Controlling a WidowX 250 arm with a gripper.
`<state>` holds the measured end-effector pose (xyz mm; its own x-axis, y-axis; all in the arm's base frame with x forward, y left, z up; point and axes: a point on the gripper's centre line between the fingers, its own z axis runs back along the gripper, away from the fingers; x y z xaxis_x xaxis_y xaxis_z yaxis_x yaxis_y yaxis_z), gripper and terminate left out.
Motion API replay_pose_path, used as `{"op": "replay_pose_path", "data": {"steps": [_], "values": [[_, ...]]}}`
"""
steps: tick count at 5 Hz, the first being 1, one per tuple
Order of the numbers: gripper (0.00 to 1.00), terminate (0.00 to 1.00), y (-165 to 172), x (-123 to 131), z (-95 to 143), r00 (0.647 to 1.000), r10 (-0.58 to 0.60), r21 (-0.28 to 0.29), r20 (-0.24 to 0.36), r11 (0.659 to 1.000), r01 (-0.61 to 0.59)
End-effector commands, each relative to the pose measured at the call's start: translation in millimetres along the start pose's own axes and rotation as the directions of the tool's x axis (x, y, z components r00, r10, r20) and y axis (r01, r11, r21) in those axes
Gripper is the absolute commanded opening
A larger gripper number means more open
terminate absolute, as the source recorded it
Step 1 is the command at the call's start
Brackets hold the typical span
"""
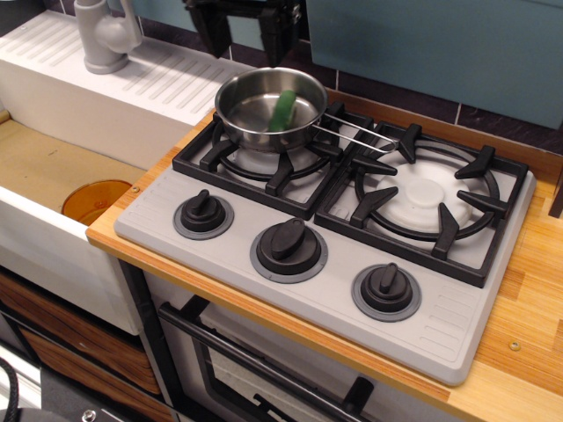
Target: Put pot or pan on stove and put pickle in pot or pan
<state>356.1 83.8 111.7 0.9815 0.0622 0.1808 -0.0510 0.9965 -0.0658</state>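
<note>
Observation.image: gripper point(245, 29) jaws spread wide, empty, above pan point(255, 112), pickle point(282, 110) inside

Green pickle point(282, 109), shiny silver pan point(251, 112), grey stove point(220, 255), black grates point(457, 255), orange disc point(92, 199).

The wooden counter point(528, 290) carries the grey stove point(325, 264), which lies flat and covers most of it, leaving bare wood along the front edge and toward three o'clock
</note>
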Motion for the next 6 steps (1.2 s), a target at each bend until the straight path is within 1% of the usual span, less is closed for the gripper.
{"op": "replay_pose_path", "data": {"steps": [1,2,6], "values": [[1.0,0.0,-1.6,13.8,66.8,0.998,-0.012,0.103,0.054,0.995,0.006],[1.0,0.0,-2.8,12.2,76.4,0.998,-0.011,0.122,0.059,0.993,0.003],[1.0,0.0,-2.8,12.2,76.4,0.998,-0.011,0.122,0.059,0.993,0.003]]}}
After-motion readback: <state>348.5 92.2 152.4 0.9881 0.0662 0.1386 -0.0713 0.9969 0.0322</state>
